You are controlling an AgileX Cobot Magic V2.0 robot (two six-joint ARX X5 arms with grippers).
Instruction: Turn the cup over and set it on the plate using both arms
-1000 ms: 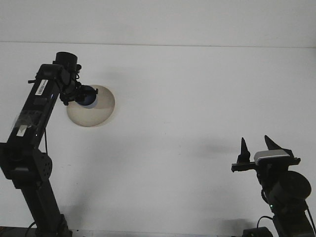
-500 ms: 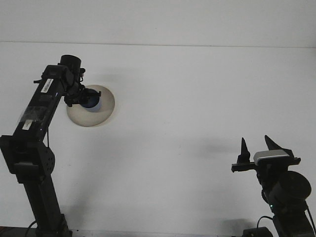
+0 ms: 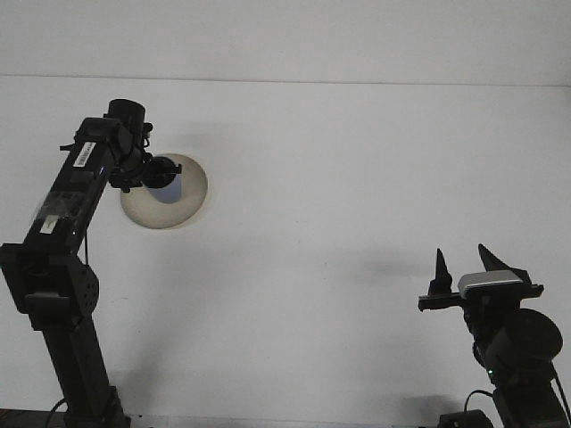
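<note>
A beige plate (image 3: 178,209) lies on the white table at the far left. Over its upper left part my left gripper (image 3: 162,173) has opened and let go of a blue cup (image 3: 171,188), which is partly hidden by the dark fingers. I cannot tell whether the cup touches the plate. My right gripper (image 3: 460,260) stands open at the near right, fingertips pointing up, with nothing between them and far from the plate.
The left arm (image 3: 71,192) rises from its base at the near left and leans over the plate's left rim. The table's far edge (image 3: 357,82) runs across the top.
The left arm has swung a little down and to the right, carrying the cup further over the plate, then nearly stopped. The right arm has not moved.
</note>
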